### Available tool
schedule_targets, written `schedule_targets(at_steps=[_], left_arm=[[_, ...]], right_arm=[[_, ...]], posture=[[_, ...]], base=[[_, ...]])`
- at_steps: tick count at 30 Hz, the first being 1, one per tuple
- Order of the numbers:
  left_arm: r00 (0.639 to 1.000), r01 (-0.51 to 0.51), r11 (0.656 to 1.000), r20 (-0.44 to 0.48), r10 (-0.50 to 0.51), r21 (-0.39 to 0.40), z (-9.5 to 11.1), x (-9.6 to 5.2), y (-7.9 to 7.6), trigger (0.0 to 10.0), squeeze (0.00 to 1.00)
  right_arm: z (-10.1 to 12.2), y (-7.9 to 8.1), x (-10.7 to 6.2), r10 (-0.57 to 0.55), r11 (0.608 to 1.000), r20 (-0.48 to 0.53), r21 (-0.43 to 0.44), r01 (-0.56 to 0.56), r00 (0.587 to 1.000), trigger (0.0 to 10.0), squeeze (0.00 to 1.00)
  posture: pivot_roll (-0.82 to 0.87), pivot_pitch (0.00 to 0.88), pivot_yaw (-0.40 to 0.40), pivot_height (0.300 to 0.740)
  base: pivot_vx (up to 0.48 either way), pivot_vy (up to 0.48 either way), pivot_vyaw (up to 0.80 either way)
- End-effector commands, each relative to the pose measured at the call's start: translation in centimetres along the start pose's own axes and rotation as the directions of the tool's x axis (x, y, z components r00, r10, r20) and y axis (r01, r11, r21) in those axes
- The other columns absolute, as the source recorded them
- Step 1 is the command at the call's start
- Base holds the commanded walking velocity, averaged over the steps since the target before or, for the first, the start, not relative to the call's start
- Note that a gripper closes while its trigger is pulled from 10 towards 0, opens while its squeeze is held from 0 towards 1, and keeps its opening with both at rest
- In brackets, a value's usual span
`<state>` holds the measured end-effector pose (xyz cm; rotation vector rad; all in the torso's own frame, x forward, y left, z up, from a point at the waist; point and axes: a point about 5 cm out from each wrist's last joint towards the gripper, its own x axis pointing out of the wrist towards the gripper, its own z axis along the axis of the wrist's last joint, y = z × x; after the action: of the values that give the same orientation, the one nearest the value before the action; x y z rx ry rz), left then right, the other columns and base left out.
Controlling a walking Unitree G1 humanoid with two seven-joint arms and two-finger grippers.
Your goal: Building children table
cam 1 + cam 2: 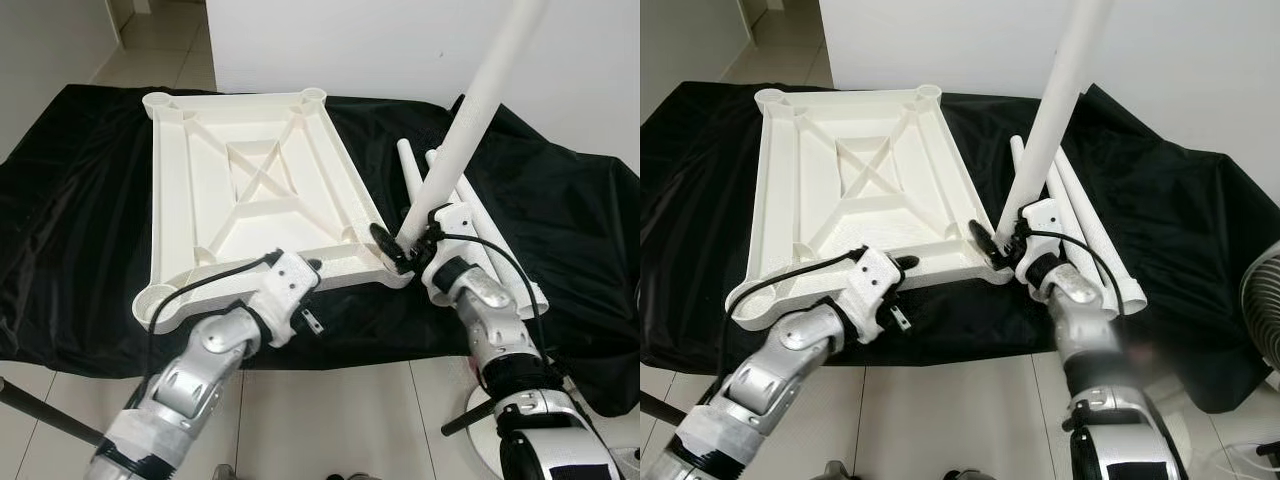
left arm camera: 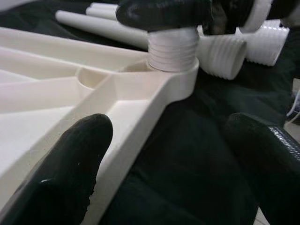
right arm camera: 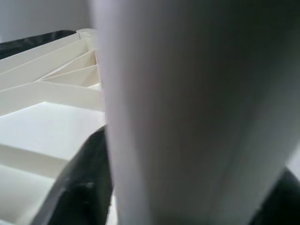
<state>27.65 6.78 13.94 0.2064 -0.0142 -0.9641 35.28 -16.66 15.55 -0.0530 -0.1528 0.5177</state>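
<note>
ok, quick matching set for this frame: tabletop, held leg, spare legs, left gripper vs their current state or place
Things:
1. tabletop
2. held leg
3. spare legs
4. left gripper

States:
A. open, at the tabletop's near edge
B. lying flat on the black cloth, to the robot's right of the tabletop
C. upside down, ribs facing up
D. tilted upright, threaded end at a corner socket, gripped by the right gripper

Pairs: 1-C, 2-D, 3-B, 4-A

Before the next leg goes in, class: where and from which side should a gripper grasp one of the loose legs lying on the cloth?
Grip a loose leg across its smooth round shaft, jaws coming from above, clear of the threaded end. It lies flat on the black cloth beside the others, so only its top is free.
</note>
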Motion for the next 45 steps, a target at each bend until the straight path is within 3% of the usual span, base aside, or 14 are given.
schedule_targets(at_steps=[1,11,12,13,14,25,27,32,34,37,40,41,43,45], left_arm=[[0.999,0.036,0.999,-0.007,-0.036,-0.017,-0.1,0.0,-0.4,10.0,0.00],[1.000,0.016,0.999,-0.011,-0.017,-0.043,0.5,-0.1,0.2,10.0,0.00],[1.000,0.014,0.999,-0.012,-0.015,-0.044,0.5,-0.1,0.2,10.0,0.00],[1.000,0.013,0.999,-0.015,-0.014,-0.047,0.6,-0.1,0.3,10.0,0.00],[1.000,0.012,0.999,-0.016,-0.013,-0.048,0.6,-0.1,0.3,10.0,0.00],[1.000,0.007,0.999,-0.016,-0.008,-0.053,0.7,-0.1,0.3,10.0,0.00],[1.000,-0.001,0.998,-0.011,0.000,-0.064,0.8,-0.1,0.4,10.0,0.00],[1.000,-0.010,0.997,-0.007,0.009,-0.074,0.9,0.0,0.6,10.0,0.00],[1.000,-0.018,0.997,-0.005,0.018,-0.079,1.0,0.0,0.9,10.0,0.00],[1.000,-0.020,0.997,-0.004,0.020,-0.080,1.0,0.0,1.0,10.0,0.00],[1.000,-0.025,0.997,-0.004,0.025,-0.080,1.1,0.0,1.2,10.0,0.00],[1.000,-0.025,0.997,-0.004,0.025,-0.080,1.1,0.0,1.2,10.0,0.00],[1.000,-0.027,0.997,-0.003,0.027,-0.078,1.2,0.0,1.4,10.0,0.00],[1.000,-0.027,0.997,-0.002,0.027,-0.078,1.2,0.0,1.4,10.0,0.00]], right_arm=[[-0.3,-0.5,-0.2,-0.001,1.000,-0.016,0.009,0.001,1.000,0.0,0.00],[-0.7,-1.4,-0.8,-0.025,0.999,-0.027,0.038,0.026,0.999,0.0,0.00],[-0.8,-1.4,-0.8,-0.034,0.998,-0.027,0.049,0.035,0.999,2.9,0.00],[-0.9,-1.4,-0.8,-0.039,0.998,-0.026,0.057,0.041,0.999,7.7,0.00],[-0.9,-1.4,-0.8,-0.050,0.996,-0.023,0.068,0.051,0.998,10.0,0.00],[-1.4,-0.2,-0.3,-0.219,0.969,-0.037,0.111,0.222,0.975,10.0,0.00],[-1.8,0.2,-0.3,-0.322,0.934,-0.068,0.141,0.328,0.944,10.0,0.00],[-2.0,0.4,-0.5,-0.402,0.901,-0.093,0.135,0.412,0.911,10.0,0.00],[-2.2,1.0,-0.8,-0.507,0.843,-0.126,0.130,0.521,0.853,10.0,0.00],[-2.3,1.3,-1.0,-0.542,0.820,-0.141,0.126,0.558,0.829,10.0,0.00],[-2.6,2.8,-1.2,-0.637,0.741,-0.159,0.143,0.656,0.754,10.0,0.00],[-2.6,2.8,-1.2,-0.637,0.741,-0.159,0.143,0.656,0.754,10.0,0.00],[-2.3,4.0,-1.4,-0.706,0.676,-0.153,0.146,0.723,0.691,10.0,0.00],[-2.1,4.3,-1.4,-0.720,0.660,-0.150,0.155,0.735,0.678,10.0,0.00]], posture=[[0.05,0.068,-0.058,0.740],[0.05,0.092,-0.050,0.740],[0.04,0.095,-0.050,0.740],[0.04,0.095,-0.050,0.740],[0.04,0.098,-0.049,0.740],[0.04,0.097,-0.053,0.740],[0.04,0.093,-0.058,0.740],[0.04,0.091,-0.058,0.740],[0.04,0.090,-0.057,0.740],[0.04,0.090,-0.057,0.740],[0.03,0.090,-0.054,0.740],[0.03,0.090,-0.054,0.740],[0.03,0.089,-0.053,0.740],[0.03,0.089,-0.051,0.740]], base=[[0.000,0.000,0.00],[0.000,0.000,0.00],[0.000,0.000,0.00],[0.000,0.000,0.00],[0.000,0.000,0.00],[0.000,0.000,0.00],[0.000,0.000,0.00],[0.000,0.000,0.00],[0.000,0.000,0.00],[0.000,0.000,0.00],[0.000,0.000,0.00],[0.000,0.000,0.00],[0.000,0.000,0.00],[0.000,0.000,0.00]])
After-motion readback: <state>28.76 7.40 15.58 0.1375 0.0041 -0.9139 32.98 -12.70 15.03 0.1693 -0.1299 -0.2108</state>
